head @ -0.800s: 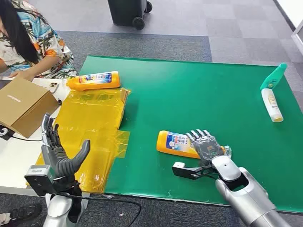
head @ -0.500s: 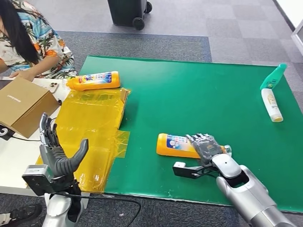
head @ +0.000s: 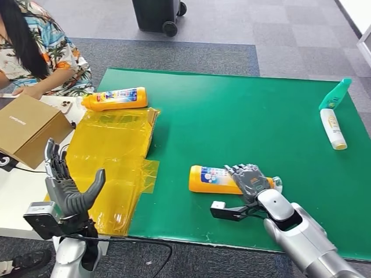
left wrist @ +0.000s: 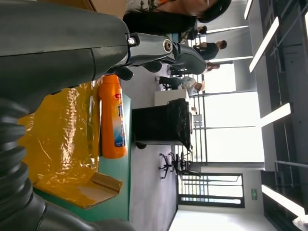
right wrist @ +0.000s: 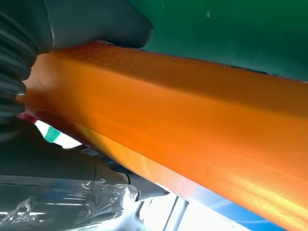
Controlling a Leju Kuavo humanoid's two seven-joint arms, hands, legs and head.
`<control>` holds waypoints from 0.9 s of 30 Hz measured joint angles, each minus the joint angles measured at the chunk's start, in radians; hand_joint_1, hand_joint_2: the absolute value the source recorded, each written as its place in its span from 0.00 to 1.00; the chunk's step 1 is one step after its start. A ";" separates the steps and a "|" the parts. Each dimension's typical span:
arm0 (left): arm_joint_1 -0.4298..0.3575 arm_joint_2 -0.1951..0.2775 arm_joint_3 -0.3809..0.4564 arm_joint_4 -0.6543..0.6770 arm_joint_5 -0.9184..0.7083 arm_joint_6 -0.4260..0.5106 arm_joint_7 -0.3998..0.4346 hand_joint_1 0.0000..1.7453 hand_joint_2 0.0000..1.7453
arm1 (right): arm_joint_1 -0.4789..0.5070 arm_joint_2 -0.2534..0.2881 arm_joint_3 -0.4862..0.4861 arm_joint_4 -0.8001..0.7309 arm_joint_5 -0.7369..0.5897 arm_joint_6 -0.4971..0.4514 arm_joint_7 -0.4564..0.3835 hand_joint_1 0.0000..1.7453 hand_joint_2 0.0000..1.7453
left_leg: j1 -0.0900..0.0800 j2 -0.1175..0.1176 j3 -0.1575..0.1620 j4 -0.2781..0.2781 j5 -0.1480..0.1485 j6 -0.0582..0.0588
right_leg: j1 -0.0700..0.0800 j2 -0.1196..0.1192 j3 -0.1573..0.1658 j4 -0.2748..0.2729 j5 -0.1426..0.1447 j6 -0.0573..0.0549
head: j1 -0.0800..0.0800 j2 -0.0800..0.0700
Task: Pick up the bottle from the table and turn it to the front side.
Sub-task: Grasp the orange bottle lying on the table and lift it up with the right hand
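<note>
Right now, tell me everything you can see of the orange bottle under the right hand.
The orange bottle lies on its side on the green mat, near its front edge. It looks like glossy plastic, with a blue-and-white printed label facing up and a pale cap end poking out past the hand. The right hand grips it around the cap-side half, fingers draped over the top. In the right wrist view its orange wall sits between thumb and fingers. Whether it has left the mat is unclear.

bottle | orange-yellow plastic, blue-and-white label showing on its upper side, clear wrap at the neck end | lying on its side, base toward the robot's left, neck toward its right | near the front edge of the green mat | neck half covered by the right hand
</note>
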 joint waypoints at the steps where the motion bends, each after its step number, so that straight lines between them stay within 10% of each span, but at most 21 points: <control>1: -0.001 0.000 0.001 0.000 0.000 0.000 0.000 0.00 1.00 | 0.002 0.004 0.002 0.001 0.010 -0.030 0.004 1.00 1.00 | 0.000 0.000 0.000 0.000 0.000 0.000 | 0.000 0.000 0.000 0.000 0.000 0.000 | 0.000 0.000; 20: -0.007 -0.007 -0.020 0.000 0.000 0.020 0.017 0.00 1.00 | 0.169 0.211 -0.178 -0.093 0.032 -0.384 0.054 1.00 1.00 | 0.000 0.000 0.000 0.000 0.000 0.000 | 0.000 0.000 -0.001 0.000 0.000 0.000 | 0.000 0.000; 27: -0.024 -0.003 -0.068 0.020 0.080 -0.118 0.053 0.00 1.00 | 0.200 0.284 -0.228 -0.114 -0.100 -0.424 -0.035 1.00 1.00 | 0.000 0.000 0.000 0.000 0.000 0.000 | 0.000 0.000 -0.001 0.000 0.000 0.000 | 0.000 0.000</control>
